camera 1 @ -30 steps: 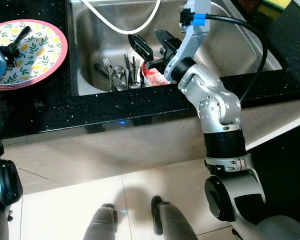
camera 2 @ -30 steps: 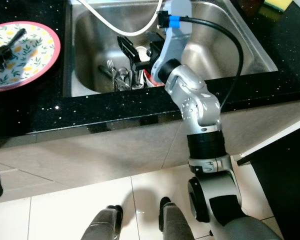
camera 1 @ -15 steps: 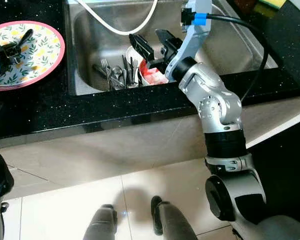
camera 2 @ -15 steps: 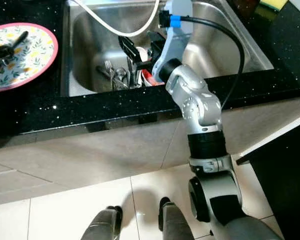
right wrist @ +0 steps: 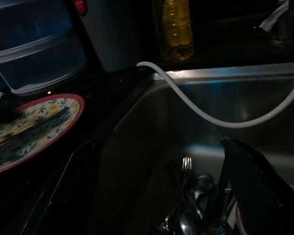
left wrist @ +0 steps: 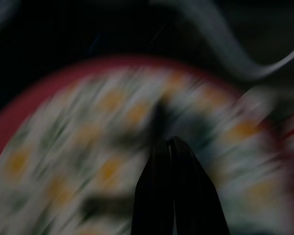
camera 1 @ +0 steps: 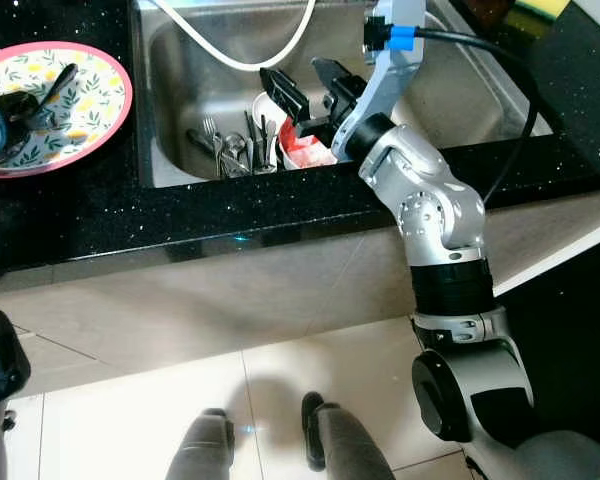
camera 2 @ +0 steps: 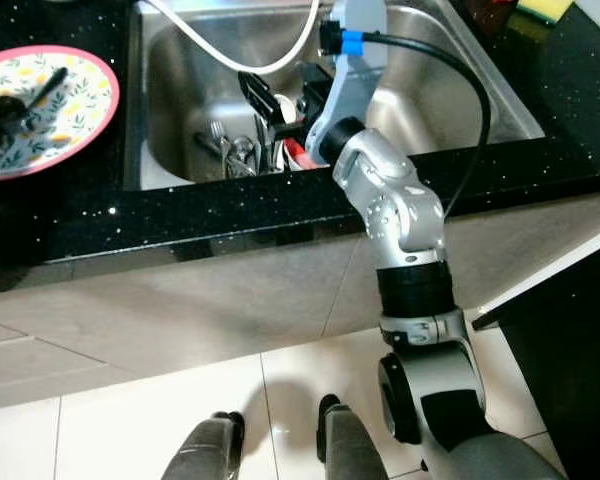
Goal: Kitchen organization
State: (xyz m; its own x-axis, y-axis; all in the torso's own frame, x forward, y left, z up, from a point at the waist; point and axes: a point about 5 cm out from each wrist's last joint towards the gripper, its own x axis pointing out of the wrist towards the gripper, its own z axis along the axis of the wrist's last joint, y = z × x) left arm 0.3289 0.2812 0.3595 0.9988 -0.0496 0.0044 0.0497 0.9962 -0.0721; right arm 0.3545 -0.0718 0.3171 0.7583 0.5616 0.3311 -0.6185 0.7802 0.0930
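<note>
I am standing at the black speckled countertop (camera 1: 100, 215), and everything here I am placing against the stainless steel sink (camera 1: 480, 95) set into it. My silver right arm (camera 1: 435, 215) is reaching over the counter edge into the basin, where a white hose (camera 1: 242, 52) is looping across the far part. On the counter just left of the sink, a pink-rimmed plate with a lemon and leaf pattern (camera 1: 85, 95) is lying flat. A dark utensil (camera 2: 42, 90) is resting on it, pointing toward the sink; I cannot tell which kind it is.

At the near wall of the sink, a cluster of forks and spoons (camera 1: 230, 152) is leaning in a bunch, and touching it on the right is a white dish with red on it (camera 1: 302, 148). My right gripper (camera 1: 310, 88) is hovering above that dish and the cutlery with its two black fingers spread wide, grasping nothing. My left gripper (left wrist: 172, 147) is hanging over the plate, its fingers pressed together at the tips with nothing between them; that view is blurred. Behind the sink on the counter, a bottle of yellow liquid (right wrist: 175, 29) is standing upright, and stacked clear containers (right wrist: 36, 56) are sitting beyond the plate.
</note>
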